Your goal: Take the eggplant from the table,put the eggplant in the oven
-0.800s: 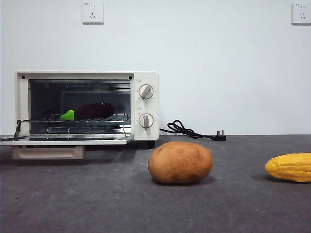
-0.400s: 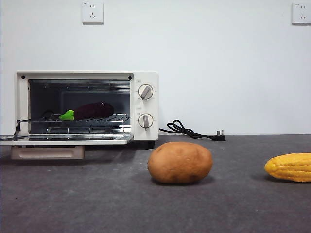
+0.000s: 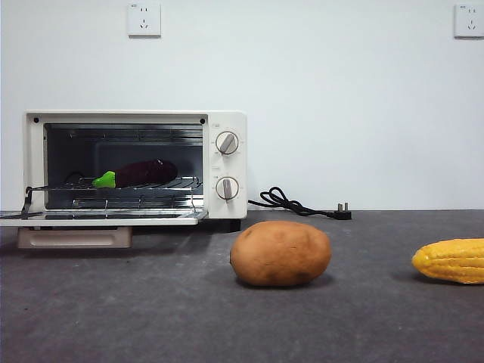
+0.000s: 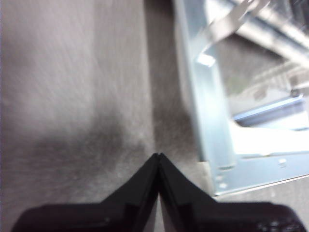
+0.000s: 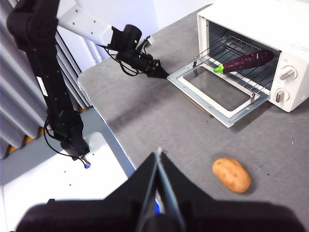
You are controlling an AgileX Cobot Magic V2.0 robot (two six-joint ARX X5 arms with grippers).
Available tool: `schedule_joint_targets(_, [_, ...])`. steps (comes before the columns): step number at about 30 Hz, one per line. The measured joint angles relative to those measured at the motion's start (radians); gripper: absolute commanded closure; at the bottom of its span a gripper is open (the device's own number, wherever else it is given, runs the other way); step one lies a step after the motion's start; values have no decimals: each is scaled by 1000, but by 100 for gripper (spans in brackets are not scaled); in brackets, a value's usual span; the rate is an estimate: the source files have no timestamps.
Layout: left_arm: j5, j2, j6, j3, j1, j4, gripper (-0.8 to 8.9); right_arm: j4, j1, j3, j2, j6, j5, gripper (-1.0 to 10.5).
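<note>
The eggplant (image 3: 136, 173) lay on the wire rack (image 3: 113, 185) inside the oven (image 3: 136, 165), green stem end toward the open side, so by my judgement the placing was done and only a clean retreat remained. The left hand (image 4: 158, 155) hung over the table (image 4: 72, 96) just beside the corner of the lowered door (image 4: 212, 145), its jaws closed together on nothing; to finish well it should back off without clipping that door edge. The right hand (image 5: 158, 153) waited high above the table, likewise closed and empty. Counted: one eggplant, one oven with two knobs (image 3: 227, 143), one potato (image 3: 280, 253), one corn cob (image 3: 451, 261), and one loose power cord (image 3: 299, 204).
</note>
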Motion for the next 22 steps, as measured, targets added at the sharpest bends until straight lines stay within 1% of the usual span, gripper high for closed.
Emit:
schedule_joint_targets(4, [21,47,-5,0,-26,31,821,0,0,0,0,8,0,955])
schedule_joint_targets(12, [28,58,-8,0,-50,84,821,0,0,-9,-1,16,0,955])
schedule_joint_targets(22, [105,59,-47,0,-45,123,821,0,0,-121,0,22,0,955])
